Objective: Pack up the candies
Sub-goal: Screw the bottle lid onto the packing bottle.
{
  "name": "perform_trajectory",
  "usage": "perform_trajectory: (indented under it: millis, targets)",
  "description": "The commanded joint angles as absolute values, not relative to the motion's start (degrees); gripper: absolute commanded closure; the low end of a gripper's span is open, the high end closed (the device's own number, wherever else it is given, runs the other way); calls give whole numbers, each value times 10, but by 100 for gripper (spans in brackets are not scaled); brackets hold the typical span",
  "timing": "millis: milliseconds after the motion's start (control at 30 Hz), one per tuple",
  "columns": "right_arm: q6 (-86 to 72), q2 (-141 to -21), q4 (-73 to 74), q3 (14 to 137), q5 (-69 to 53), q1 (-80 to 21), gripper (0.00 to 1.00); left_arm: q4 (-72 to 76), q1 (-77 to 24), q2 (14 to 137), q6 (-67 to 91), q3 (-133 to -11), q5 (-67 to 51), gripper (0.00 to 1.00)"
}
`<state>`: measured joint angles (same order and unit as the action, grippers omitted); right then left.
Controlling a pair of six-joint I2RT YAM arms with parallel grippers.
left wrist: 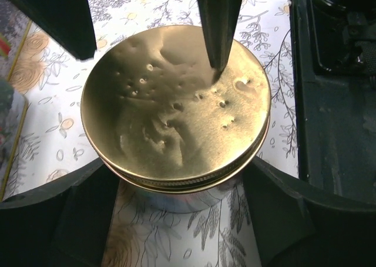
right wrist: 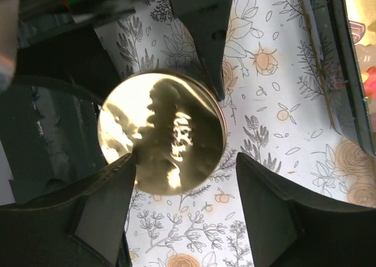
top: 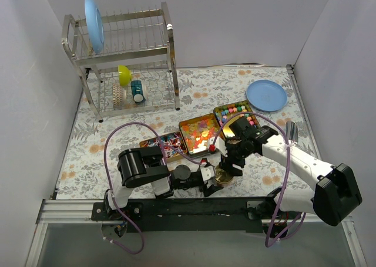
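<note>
Candies in mixed bright colours fill three open tins: left (top: 166,145), middle (top: 200,132) and right (top: 237,113). A glass jar with a gold lid (top: 224,174) stands on the floral cloth just in front of them. In the left wrist view the lid (left wrist: 176,108) fills the middle of the frame, and my left gripper (left wrist: 176,182) holds the jar on both sides. My right gripper (right wrist: 185,161) is open above the lid (right wrist: 161,132), offset to its right, with one finger (left wrist: 217,26) over the lid's top. In the top view, the left gripper (top: 213,182) and right gripper (top: 231,161) meet at the jar.
A steel dish rack (top: 123,61) with a blue plate, a yellow cup and small items stands at the back left. A blue plate (top: 266,95) lies at the back right. A black rail (top: 194,208) runs along the near edge. White walls close in three sides.
</note>
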<state>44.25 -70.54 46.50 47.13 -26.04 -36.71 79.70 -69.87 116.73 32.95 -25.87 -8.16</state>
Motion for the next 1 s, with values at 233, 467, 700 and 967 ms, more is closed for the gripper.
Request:
perform_trajectory:
  millis: [233,467,700,967]
  targets:
    - [525,-714,517,559,-265,-365,14,808,-686,1129,266,-198,-49,100]
    - [659,-785,561,596,-293,-395,11,798,-686,1121,282,-189,-61,100]
    - [737,-833,601,618,-302,-408,2,792,-681,1128,300,-191,-58,100]
    - [746,-843,588,601,-315,-422,2,788,-672,1142,302,-201,-57,100]
